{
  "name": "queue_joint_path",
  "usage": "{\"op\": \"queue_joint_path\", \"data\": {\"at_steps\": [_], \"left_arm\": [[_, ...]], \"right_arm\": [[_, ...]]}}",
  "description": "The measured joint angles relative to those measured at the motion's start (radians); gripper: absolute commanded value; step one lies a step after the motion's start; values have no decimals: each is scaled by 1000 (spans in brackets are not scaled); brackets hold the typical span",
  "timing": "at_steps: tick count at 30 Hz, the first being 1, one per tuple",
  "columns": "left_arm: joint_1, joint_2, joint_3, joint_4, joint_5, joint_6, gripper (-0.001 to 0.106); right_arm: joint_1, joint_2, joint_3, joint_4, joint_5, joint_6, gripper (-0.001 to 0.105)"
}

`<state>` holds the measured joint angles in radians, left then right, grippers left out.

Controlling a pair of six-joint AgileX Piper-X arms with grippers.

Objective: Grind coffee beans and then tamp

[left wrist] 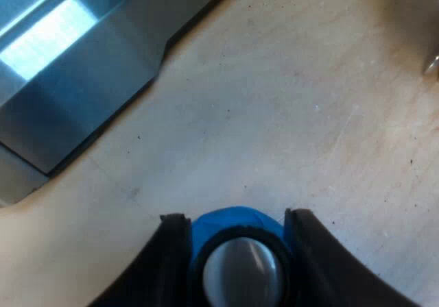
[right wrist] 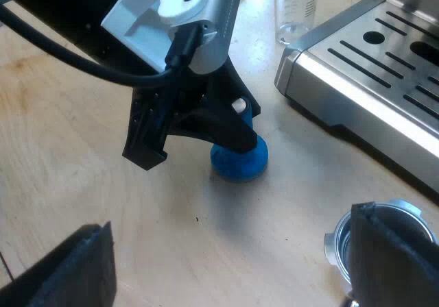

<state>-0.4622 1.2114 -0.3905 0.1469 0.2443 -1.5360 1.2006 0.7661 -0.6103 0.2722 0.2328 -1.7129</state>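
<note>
You are looking at a coffee-making station, though you cannot tell whether kitchen or test bench: a pale wooden worktop (right wrist: pixel 82 183) carries a steel espresso machine (right wrist: pixel 322 91) with a slotted drip tray (right wrist: pixel 405 53), a measuring glass (right wrist: pixel 298 9) and a metal holder (right wrist: pixel 334 245).

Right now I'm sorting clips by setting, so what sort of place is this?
Probably a coffee-making bench: a pale wooden tabletop carrying an espresso machine, a measuring glass beside it, and a blue tamper.

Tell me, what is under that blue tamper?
The blue tamper stands directly on the wooden table, near the espresso machine. Its base covers the spot beneath, so nothing there can be seen.
</note>
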Motion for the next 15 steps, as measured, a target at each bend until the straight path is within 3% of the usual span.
{"op": "queue_joint_path", "data": {"at_steps": [2, 4, 10, 15], "left_arm": [[0, 0, 0, 0, 0, 0, 70], [0, 5, 0, 6, 0, 0, 73], [0, 4, -9, 43, 1, -1, 73], [0, -65, -71, 147, 1, -3, 73]], "right_arm": [[0, 0, 0, 0, 0, 0, 70], [0, 0, 0, 0, 0, 0, 70], [0, 0, 0, 0, 0, 0, 70], [0, 0, 0, 0, 0, 0, 70]]}}
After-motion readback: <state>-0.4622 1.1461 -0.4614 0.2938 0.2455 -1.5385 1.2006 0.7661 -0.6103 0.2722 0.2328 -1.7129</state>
